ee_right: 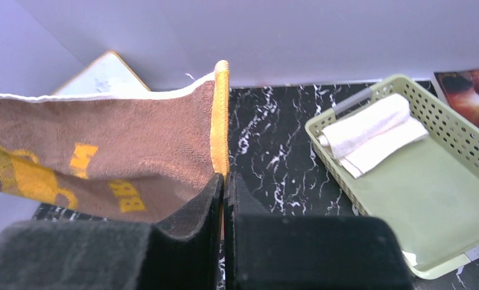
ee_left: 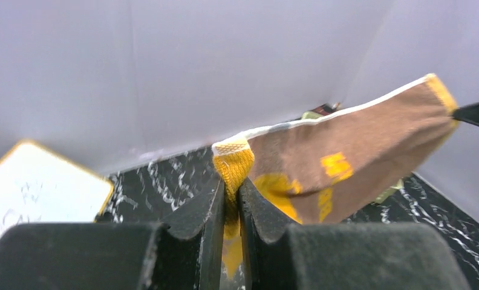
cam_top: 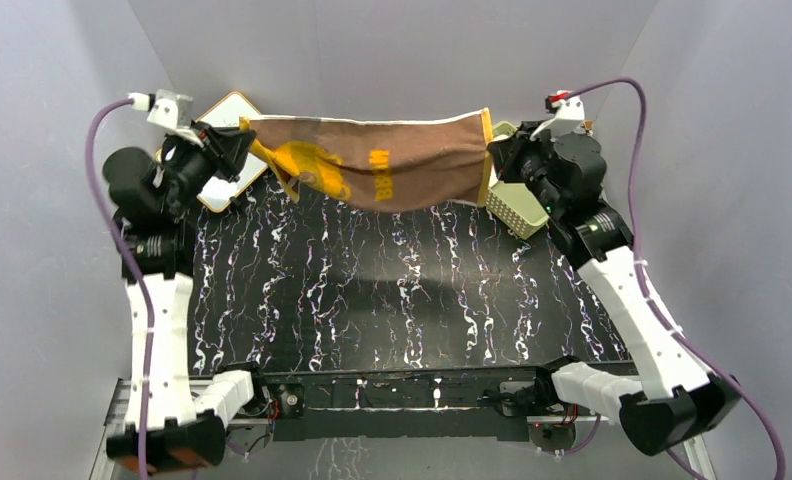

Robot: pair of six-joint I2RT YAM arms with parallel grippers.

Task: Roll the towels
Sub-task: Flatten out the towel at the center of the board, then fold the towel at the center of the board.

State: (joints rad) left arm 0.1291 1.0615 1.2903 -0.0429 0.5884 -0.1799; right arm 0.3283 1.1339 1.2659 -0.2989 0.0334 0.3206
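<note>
- We see the brown-and-mustard towel [cam_top: 392, 165] [ee_left: 352, 148] [ee_right: 104, 145] held up in the air, spread lengthwise between the two arms over the back half of the table [cam_top: 392, 310].
- The left gripper [cam_top: 240, 140] [ee_left: 231, 188] is pinching the towel's mustard-yellow left corner. The cloth sits bunched between the two fingers, which stand only slightly apart around it.
- The right gripper [cam_top: 494, 155] [ee_right: 225, 179] has its fingers pressed together on the yellow hem at the towel's right end, just below the top corner.
- The white-trimmed top edge runs nearly straight from one pincer to the other with a slight dip in the middle. The lower edge hangs looser, and on the left the cloth folds down in a point.
- We cannot tell whether the lowest part of the towel touches the tabletop.
- The cream-white towel [ee_right: 370, 130] lies as a short roll with a flat tail in the far corner of the pale green slotted basket [cam_top: 517, 210] [ee_right: 449, 199].
- The basket stands at the back right, just beside and below the right gripper, near the right wall.
- The white board with a wooden frame [cam_top: 234, 105] [ee_left: 37, 187] [ee_right: 104, 72] lies at the back left, behind and under the left gripper.
- A wide stretch of black marbled tabletop shows between the hanging towel and the arm bases.
- Grey walls close in at the back and on both sides, with each wrist near its own side wall.
</note>
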